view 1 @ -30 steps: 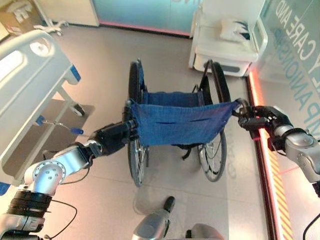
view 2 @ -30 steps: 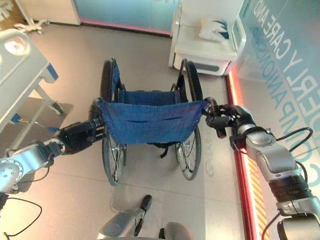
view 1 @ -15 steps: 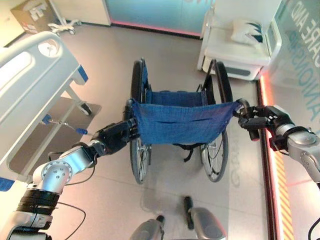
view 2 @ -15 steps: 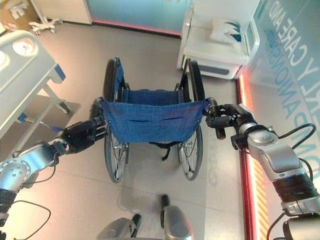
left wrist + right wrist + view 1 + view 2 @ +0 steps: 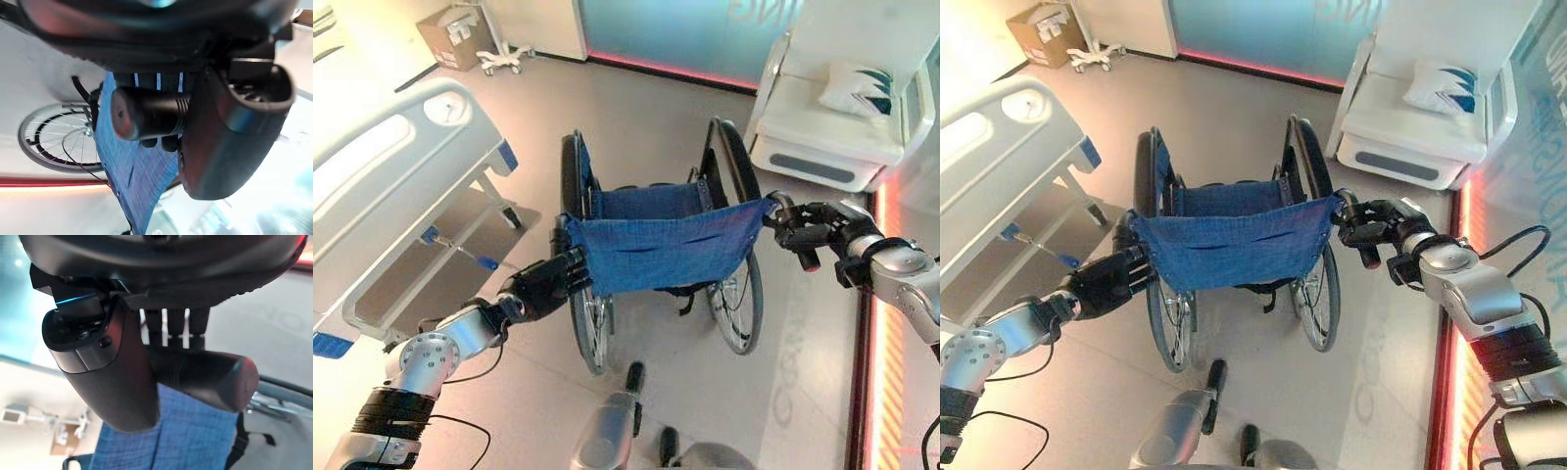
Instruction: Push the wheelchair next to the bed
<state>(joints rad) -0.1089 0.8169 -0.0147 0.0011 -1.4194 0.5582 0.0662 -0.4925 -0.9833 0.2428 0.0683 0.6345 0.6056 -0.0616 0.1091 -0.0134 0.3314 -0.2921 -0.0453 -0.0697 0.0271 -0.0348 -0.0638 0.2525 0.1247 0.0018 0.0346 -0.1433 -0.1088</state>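
Wheelchair (image 5: 656, 255) stands on the floor (image 5: 656, 127) in the middle of the scene, its blue fabric back turned to us, and we grip it from behind with both arms. Our left robot hand (image 5: 540, 287) is curled round the left push handle (image 5: 146, 116); in the left wrist view the thumb and fingers wrap the black grip, whose rounded end pokes out past them. Our right robot hand (image 5: 813, 230) is closed the same way on the right push handle (image 5: 208, 374), with the grip's end showing beyond the thumb in the right wrist view. From the head views both handles are mostly hidden inside the hands, so we make out little of them there.

The seat shows beyond the top of the fabric back, the footrests are hidden behind it, and we see the two big wheels partly, the lower rims showing below the cloth. The bed (image 5: 391, 186) lies to the left, apart from the wheelchair, with bare floor between; its near and left parts are cut off by the frame. At far right sits a white chair (image 5: 832, 137) with a cushion (image 5: 862, 90), cut off at the edge. A cardboard box (image 5: 455, 37) rests at far left.
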